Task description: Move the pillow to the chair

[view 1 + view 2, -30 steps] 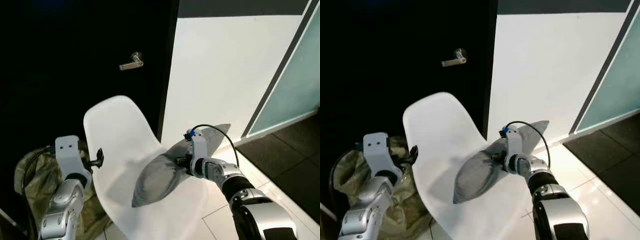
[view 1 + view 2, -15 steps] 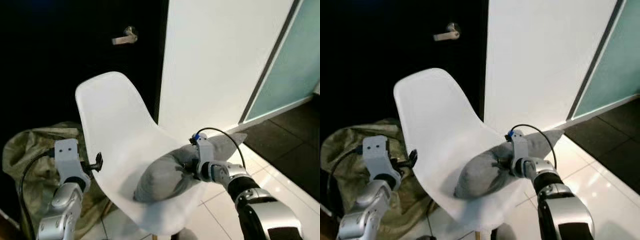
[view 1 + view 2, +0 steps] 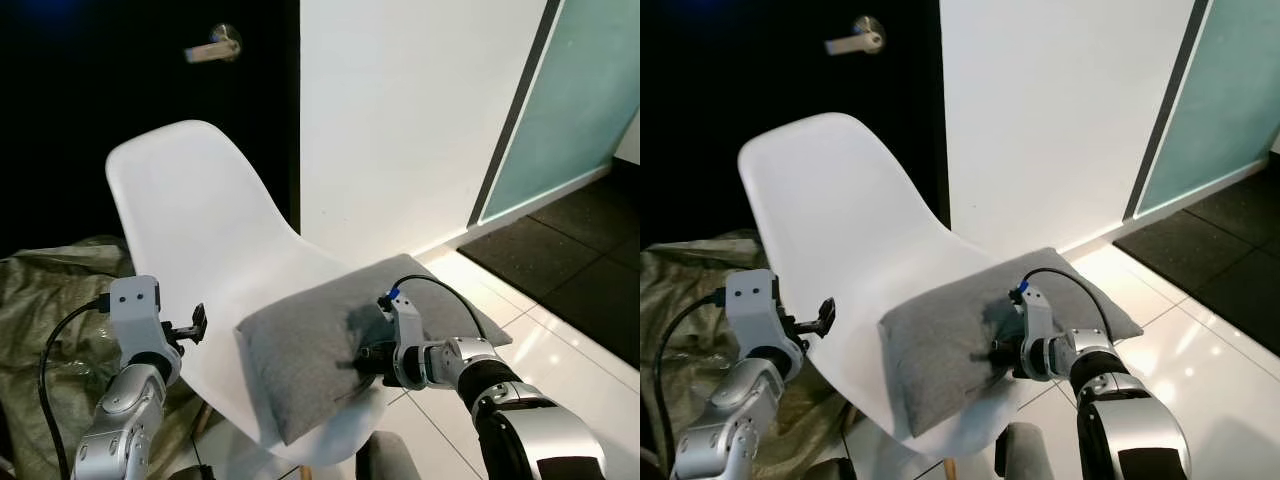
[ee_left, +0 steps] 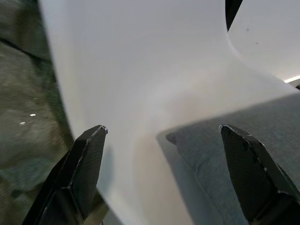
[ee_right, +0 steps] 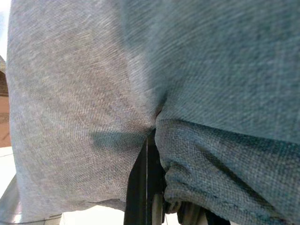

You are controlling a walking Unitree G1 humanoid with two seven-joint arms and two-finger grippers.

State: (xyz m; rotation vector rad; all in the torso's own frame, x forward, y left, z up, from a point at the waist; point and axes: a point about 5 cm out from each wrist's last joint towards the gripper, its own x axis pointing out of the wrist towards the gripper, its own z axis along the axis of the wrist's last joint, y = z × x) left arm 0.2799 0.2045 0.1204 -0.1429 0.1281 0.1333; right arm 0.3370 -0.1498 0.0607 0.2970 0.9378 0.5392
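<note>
The grey pillow (image 3: 330, 345) lies flat on the seat of the white shell chair (image 3: 190, 220), with one corner overhanging the seat's front right edge. My right gripper (image 3: 362, 358) is shut on a pinch of the pillow's fabric near its middle. In the right wrist view the black fingers (image 5: 149, 154) are closed together, with cloth bunched around them. My left gripper (image 3: 195, 325) hovers open beside the chair's left edge. In the left wrist view its spread fingers (image 4: 89, 154) frame the seat and a corner of the pillow (image 4: 234, 154).
A dark door with a silver lever handle (image 3: 212, 46) stands behind the chair. An olive-green cloth heap (image 3: 45, 300) lies on the floor to the left. A white wall and a teal glass panel (image 3: 575, 90) are at the right, above glossy white tiles (image 3: 570, 350).
The pillow has come down from hanging tilted in my right gripper to lying flat on the seat. My right gripper lowered with it. The camera has shifted.
</note>
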